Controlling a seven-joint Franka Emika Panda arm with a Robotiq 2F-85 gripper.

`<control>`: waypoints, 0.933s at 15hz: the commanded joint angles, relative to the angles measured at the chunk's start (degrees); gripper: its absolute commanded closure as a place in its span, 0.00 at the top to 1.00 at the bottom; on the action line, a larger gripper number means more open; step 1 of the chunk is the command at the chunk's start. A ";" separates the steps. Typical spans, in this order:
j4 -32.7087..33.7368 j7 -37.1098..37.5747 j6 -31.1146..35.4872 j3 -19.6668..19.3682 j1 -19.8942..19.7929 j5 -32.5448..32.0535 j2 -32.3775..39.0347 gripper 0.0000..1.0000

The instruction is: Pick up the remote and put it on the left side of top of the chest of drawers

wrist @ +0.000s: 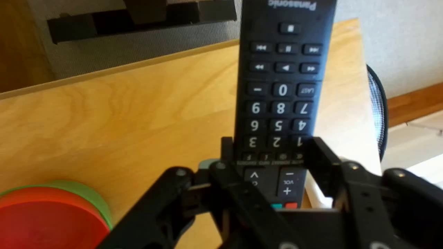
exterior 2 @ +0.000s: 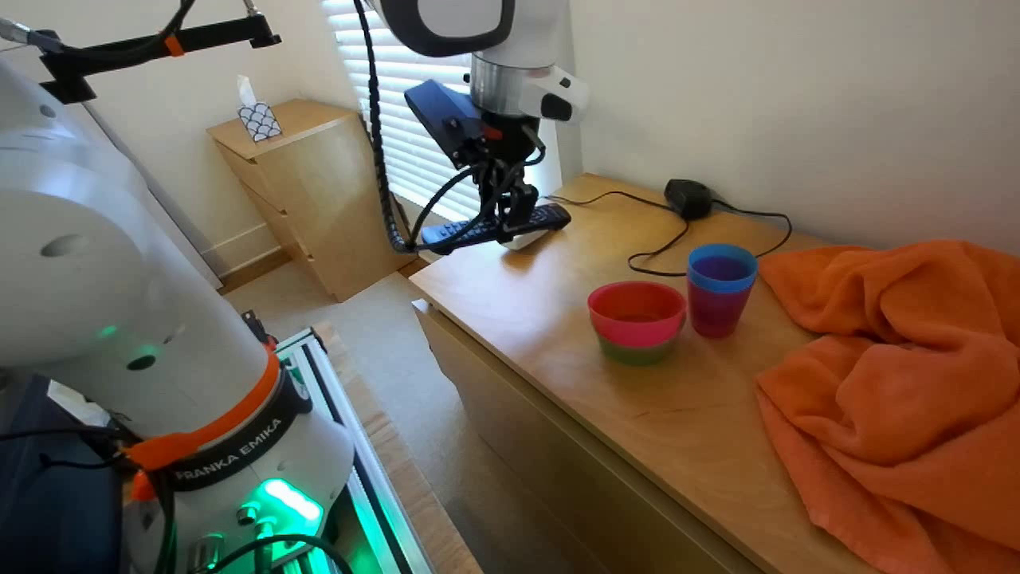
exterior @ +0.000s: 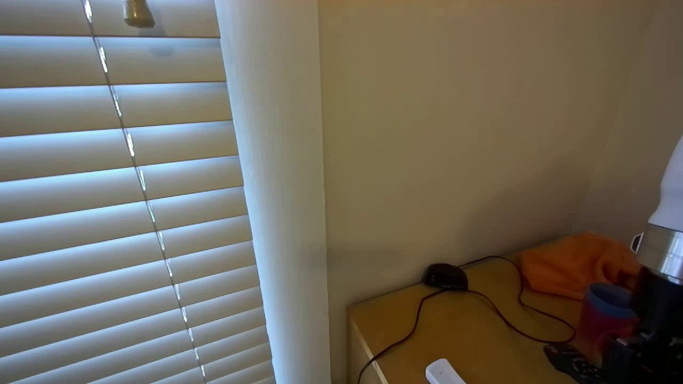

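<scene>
With gripper (wrist: 271, 150), sensibly clamping remote (wrist: 281, 90) by its long sides near wrist-view centre, likely handling light, stiff, slick plastic.

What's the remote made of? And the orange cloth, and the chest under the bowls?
The remote looks like smooth, dark plastic, with a sheen along its side. The cloth seems soft and matt, probably towel fabric, since it flops in rounded folds. The chest looks like smooth, slightly shiny wood: grain swirls show on top, though that could be just a thin layer.
</scene>
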 commanded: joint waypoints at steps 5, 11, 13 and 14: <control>19.65 3.69 -10.86 3.15 -0.94 -20.34 19.27 0.30; 21.37 4.73 -9.12 3.81 -0.76 -22.57 21.41 0.55; 22.05 6.06 -7.08 3.77 -0.36 -24.35 22.57 0.30; 22.15 6.40 -4.68 3.82 0.00 -25.91 22.96 0.30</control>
